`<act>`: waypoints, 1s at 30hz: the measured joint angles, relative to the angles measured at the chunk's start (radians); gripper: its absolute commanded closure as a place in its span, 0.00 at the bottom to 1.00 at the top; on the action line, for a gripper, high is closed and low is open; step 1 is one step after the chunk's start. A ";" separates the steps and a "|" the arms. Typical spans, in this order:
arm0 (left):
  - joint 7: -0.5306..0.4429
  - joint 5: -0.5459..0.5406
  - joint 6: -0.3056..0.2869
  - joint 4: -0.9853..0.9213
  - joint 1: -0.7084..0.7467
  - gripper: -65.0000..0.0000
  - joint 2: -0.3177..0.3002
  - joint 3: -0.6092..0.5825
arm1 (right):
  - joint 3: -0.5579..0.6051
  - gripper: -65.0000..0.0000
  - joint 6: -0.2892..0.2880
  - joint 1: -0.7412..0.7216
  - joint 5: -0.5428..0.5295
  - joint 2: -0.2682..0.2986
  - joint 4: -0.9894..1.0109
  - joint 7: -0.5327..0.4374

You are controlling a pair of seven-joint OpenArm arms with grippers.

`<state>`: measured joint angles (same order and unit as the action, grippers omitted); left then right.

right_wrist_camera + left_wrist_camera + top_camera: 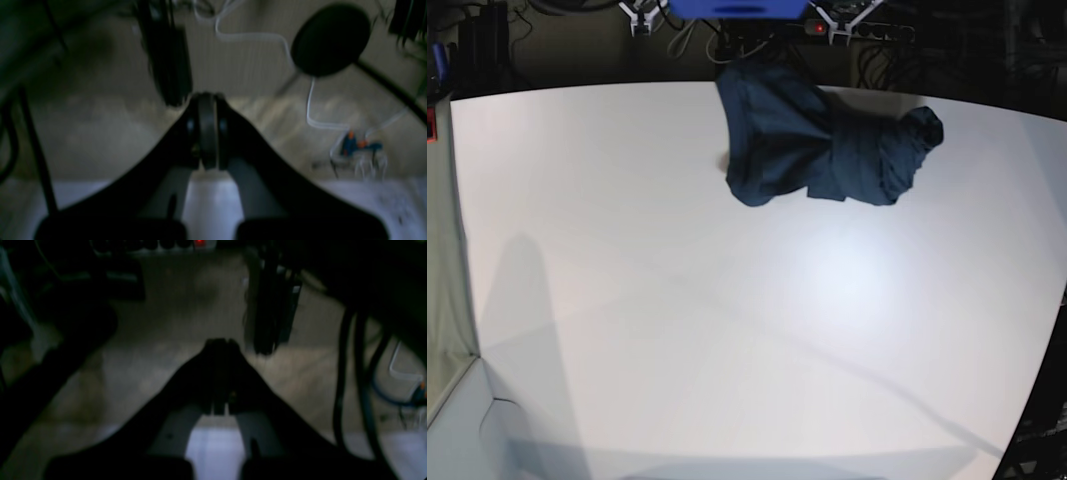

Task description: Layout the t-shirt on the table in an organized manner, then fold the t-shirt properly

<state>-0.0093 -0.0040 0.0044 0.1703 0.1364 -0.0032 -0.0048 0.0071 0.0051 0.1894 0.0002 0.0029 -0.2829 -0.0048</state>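
Left end effector (220, 343) closed, jaws pressed together, nothing between them; points out past worktop edge toward dim floor (150, 350). Right end effector (206, 100) closed likewise, empty, aimed at floor with white cable (310, 110). Arms only partly visible at top edge of base view. T-shirt (822, 145) lies crumpled at far edge of worktop (727, 330), long axis running left-right, bunched end toward base view's right, wider rumpled part on its left.

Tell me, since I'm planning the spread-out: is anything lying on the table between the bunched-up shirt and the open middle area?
Nothing visible does. The t-shirt sits crumpled near the far edge of the table, and the white surface in front of it shows only shadows.
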 measured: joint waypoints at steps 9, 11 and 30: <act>0.038 -0.017 0.006 0.782 0.454 1.00 -0.077 0.007 | -0.001 1.00 -0.008 0.388 -0.004 0.035 -0.683 0.028; 0.027 -0.063 0.006 0.898 0.489 1.00 -0.078 0.008 | 0.002 1.00 -0.008 0.437 -0.005 0.044 -0.798 0.056; 0.192 -0.300 0.013 1.608 0.826 1.00 -0.220 0.069 | 0.011 1.00 -0.011 0.662 -0.005 0.110 -1.544 0.176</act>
<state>0.1822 -0.3042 0.0170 1.7786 0.9627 -0.2234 0.0639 0.0177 -0.0059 0.8516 -0.0048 0.1131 -1.8271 0.1715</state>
